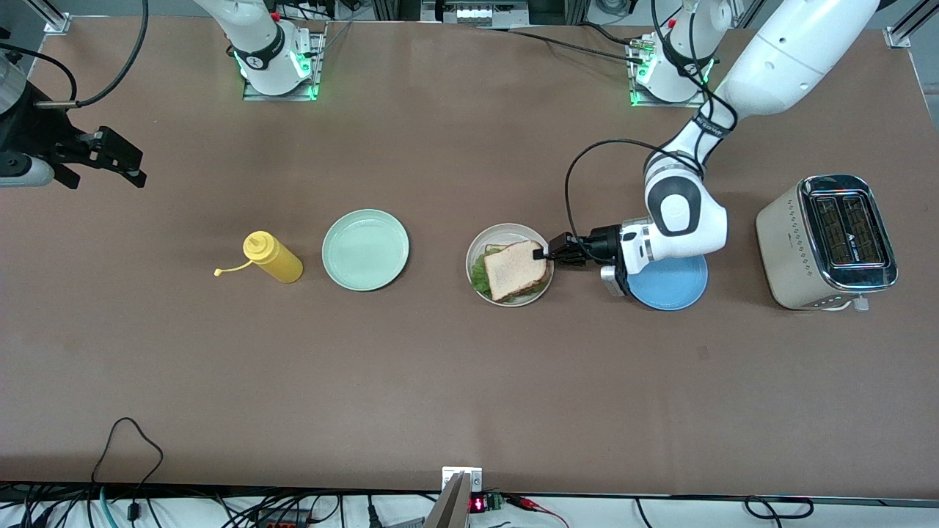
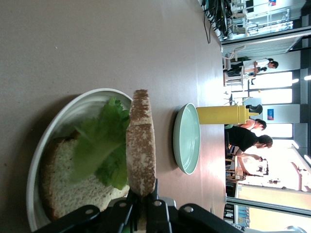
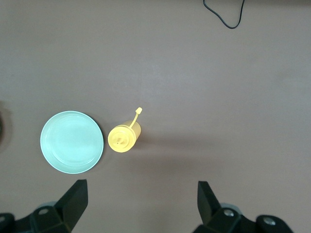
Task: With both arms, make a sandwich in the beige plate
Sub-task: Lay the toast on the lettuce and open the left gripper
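Note:
The beige plate (image 1: 477, 253) lies mid-table toward the left arm's end. In it sits a bottom bread slice (image 2: 63, 189) with a green lettuce leaf (image 2: 104, 145) on top. My left gripper (image 1: 543, 254) is shut on the edge of the top bread slice (image 1: 517, 270), holding it flat just over the lettuce (image 1: 480, 275). The left wrist view shows that slice (image 2: 141, 141) edge-on, pinched in the left gripper (image 2: 146, 199). My right gripper (image 1: 121, 165) hangs open and empty at the right arm's end of the table. In the right wrist view, bare table shows between the right gripper's (image 3: 144, 199) fingers.
A mint-green plate (image 1: 365, 249) and a yellow squeeze bottle (image 1: 275, 258) stand beside the beige plate, toward the right arm's end. A blue plate (image 1: 671, 282) lies under the left wrist. A toaster (image 1: 827, 242) stands at the left arm's end.

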`<state>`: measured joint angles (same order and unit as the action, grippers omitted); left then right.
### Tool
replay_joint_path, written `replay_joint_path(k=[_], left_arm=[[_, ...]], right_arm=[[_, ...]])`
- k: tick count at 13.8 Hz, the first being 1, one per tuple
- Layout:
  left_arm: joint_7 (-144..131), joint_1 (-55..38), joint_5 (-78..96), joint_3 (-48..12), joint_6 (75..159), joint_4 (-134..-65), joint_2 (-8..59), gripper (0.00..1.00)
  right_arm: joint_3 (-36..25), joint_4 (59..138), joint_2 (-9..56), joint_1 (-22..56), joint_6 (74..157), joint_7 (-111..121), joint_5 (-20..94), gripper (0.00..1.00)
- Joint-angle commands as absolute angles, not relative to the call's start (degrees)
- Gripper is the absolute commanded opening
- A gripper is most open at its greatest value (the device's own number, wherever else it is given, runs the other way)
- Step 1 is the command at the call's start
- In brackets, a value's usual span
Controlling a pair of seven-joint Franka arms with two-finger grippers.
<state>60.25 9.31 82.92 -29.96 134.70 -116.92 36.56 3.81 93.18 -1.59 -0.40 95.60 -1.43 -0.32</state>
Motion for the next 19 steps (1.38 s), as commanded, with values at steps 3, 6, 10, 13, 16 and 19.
replay_joint_path(k=[3, 6, 10, 13, 16, 19], left_arm=[[63.9, 10.2, 85.0, -30.6, 133.9, -116.5, 37.9, 0.67], [63.6, 11.6, 84.6, -30.4, 132.6, -116.6, 36.0, 1.00], [63.4, 13.5, 81.5, -30.1, 131.3, -118.4, 32.1, 1.00], [63.2, 15.6, 74.6, -30.1, 131.2, -118.5, 31.5, 1.00], [61.5, 17.2, 67.9, -29.9, 129.0, -118.4, 29.3, 1.00], [50.8, 18.2, 55.1, -29.9, 126.2, -117.2, 25.6, 1.00]], right_arm=[[4.5, 92.4, -1.8, -1.1, 95.1, -2.1, -0.9, 1.00], [4.5, 92.4, -1.8, -1.0, 95.2, -2.3, -0.9, 1.00], [4.6, 92.4, -1.8, -1.0, 95.2, -2.3, -0.9, 1.00], [4.7, 92.4, -1.8, -0.9, 95.4, -2.3, -0.9, 1.00], [4.7, 92.4, -1.8, -0.9, 95.2, -2.3, -0.8, 1.00], [4.7, 92.4, -1.9, -0.9, 95.0, -2.3, -0.8, 1.00]])
